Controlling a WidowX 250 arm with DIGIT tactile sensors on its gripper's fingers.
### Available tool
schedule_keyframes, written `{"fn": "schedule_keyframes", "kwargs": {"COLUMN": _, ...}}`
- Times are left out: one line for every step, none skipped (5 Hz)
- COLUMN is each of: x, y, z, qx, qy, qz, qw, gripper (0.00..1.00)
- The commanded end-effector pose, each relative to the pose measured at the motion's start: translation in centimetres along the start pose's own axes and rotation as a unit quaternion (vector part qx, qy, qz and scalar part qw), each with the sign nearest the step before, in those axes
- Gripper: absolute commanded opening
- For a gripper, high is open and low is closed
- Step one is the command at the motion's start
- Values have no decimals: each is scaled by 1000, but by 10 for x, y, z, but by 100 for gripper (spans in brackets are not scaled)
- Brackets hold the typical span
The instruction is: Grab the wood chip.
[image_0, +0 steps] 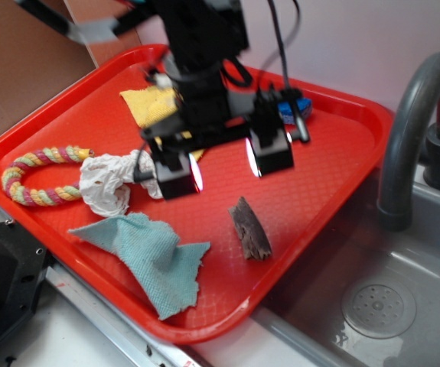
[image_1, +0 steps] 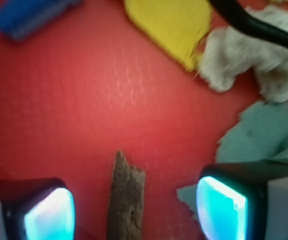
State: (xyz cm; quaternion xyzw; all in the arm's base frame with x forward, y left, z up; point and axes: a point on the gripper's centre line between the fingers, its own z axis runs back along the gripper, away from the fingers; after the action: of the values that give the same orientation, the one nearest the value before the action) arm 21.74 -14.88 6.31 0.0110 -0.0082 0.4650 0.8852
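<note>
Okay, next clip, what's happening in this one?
A WidowX arm is going after the wood chip on a red tray beside a sink. Its gripper hangs open above the tray; in the wrist view the chip lies between the two fingers, not yet touched. A teal cloth, a crumpled white rag, a rope ring, a yellow cloth and a blue sponge lie around it.

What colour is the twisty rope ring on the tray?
The rope ring has pink, yellow and green stripes twisted together. It shows best in the exterior view.
</note>
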Motion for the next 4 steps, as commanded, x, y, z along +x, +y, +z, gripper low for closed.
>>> {"fn": "schedule_keyframes", "kwargs": {"x": -4, "y": -6, "z": -9, "qx": -14, "qy": -56, "qz": 5, "qw": 998, "gripper": 100}}
{"fn": "schedule_keyframes", "kwargs": {"x": -20, "y": -8, "z": -21, "qx": -12, "qy": -37, "qz": -15, "qw": 999, "gripper": 100}}
{"fn": "schedule_keyframes", "kwargs": {"x": -26, "y": -8, "z": -29, "qx": -5, "qy": -39, "qz": -21, "qw": 999, "gripper": 100}}
{"fn": "schedule_keyframes", "kwargs": {"x": -27, "y": -6, "z": -41, "qx": 9, "qy": -56, "qz": -14, "qw": 998, "gripper": 100}}
